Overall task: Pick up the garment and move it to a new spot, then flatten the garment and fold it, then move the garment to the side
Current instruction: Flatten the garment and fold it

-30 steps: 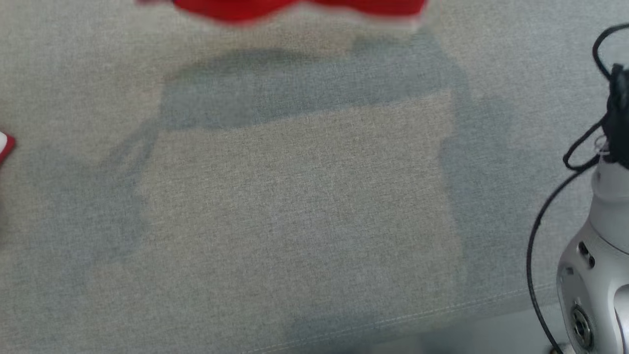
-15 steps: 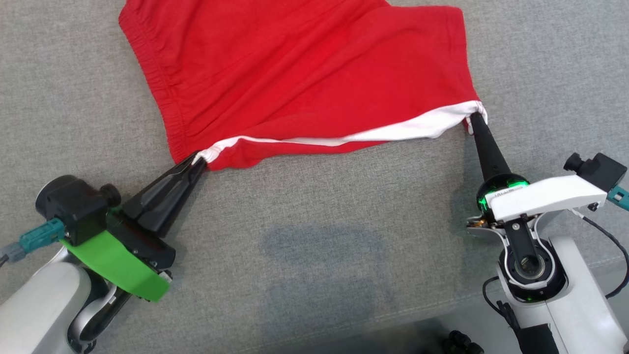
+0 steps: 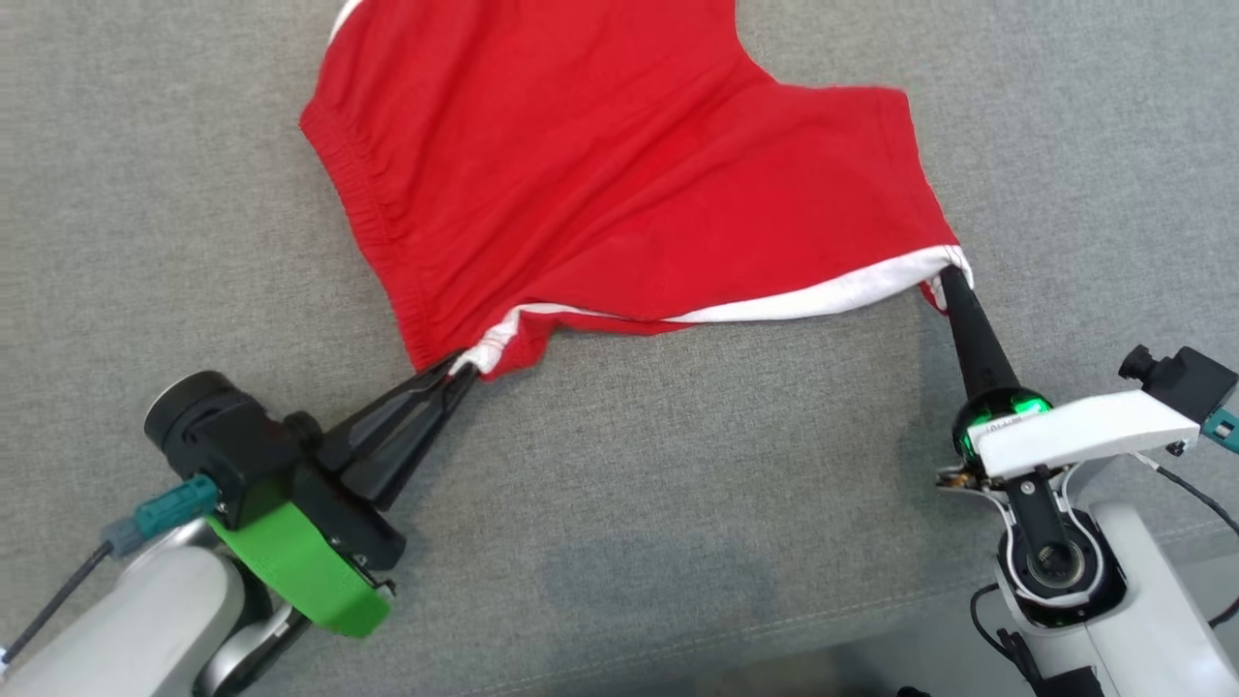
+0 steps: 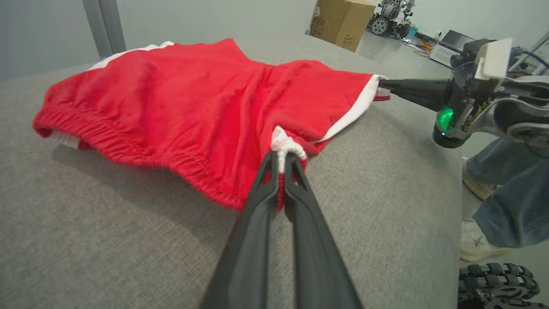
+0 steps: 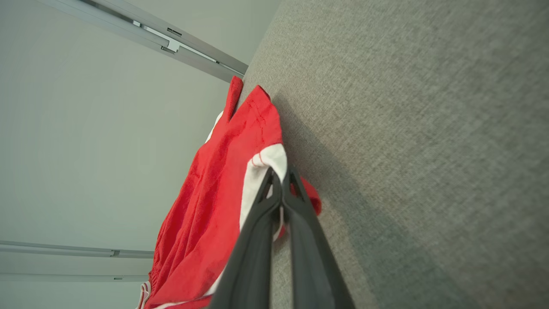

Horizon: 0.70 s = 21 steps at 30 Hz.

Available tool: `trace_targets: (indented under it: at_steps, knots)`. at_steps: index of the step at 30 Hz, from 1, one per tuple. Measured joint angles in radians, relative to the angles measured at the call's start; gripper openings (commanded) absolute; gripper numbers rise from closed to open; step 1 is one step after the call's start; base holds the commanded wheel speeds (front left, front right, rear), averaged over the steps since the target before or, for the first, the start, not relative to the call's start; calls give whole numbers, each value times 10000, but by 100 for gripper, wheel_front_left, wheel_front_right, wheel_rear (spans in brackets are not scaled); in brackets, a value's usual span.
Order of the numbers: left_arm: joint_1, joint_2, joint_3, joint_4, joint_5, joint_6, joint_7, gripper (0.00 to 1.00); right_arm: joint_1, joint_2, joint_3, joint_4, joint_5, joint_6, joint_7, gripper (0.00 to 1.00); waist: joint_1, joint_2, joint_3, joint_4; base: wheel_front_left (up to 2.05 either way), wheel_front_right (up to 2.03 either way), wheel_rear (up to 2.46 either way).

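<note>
- Now the red shorts [image 3: 619, 174] lie spread on the grey upholstered surface [image 3: 678, 484], mostly flat, with their near edge held by both arms.
- The left gripper [image 3: 463, 366] is pressed together on a bunched corner where the elastic waistband [image 3: 363, 194] meets the white trim [image 3: 823, 295]. The right gripper [image 3: 947, 281] is likewise clamped, pinching the other end of that trim at the leg corner.
- The step in hand looks like flattening, pulling the cloth taut before any fold.
- To do it well, I judge the grippers should draw apart along the trim line until the sag beside the left pinch disappears. They should stay low so the body of the shorts slides rather than lifts.
- Pulling evenly matters, because if one arm leads, the waistband will skew further than the slant it already shows.
- Both pinches are small and sit at the very edge, so a sharp tug could slip the fabric out. A slow pull seems safer.
- Since half a second ago the head camera has shifted, so the whole scene sits differently. Even so, the grippers stand closer to each other than they did, and the trim between them, then nearly straight, now puckers near the left fingertips.
- Both grips were closed on the same corners then too.
- One second ago that view was blurred, with a strip of red at its top edge and a pale forearm at the right.
</note>
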Motion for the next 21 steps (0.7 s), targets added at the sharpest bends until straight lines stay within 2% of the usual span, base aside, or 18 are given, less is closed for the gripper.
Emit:
trace_targets:
  at_steps: [4,11,13,16,21]
  knots:
    - [-9,0,-330,-644,253,0,4,0,330,-464,107,-48,-2,155,349,0,0,0,-272,116,0,0,0]
    - [226,410,-690,-742,270,0,6,0,934,-951,65,-56,0,245,702,0,0,0,-658,323,0,0,0]
    - [370,456,-700,-686,270,0,6,7,944,-1064,21,-50,0,245,740,0,0,0,-725,355,0,0,0]
    - [419,500,-825,-644,276,0,6,11,946,-1191,-115,-44,121,224,917,0,0,0,-770,356,0,0,0]
    - [422,504,-1133,-560,343,-2,8,11,1109,-1561,-94,123,165,134,1335,0,0,0,-778,324,0,0,0]
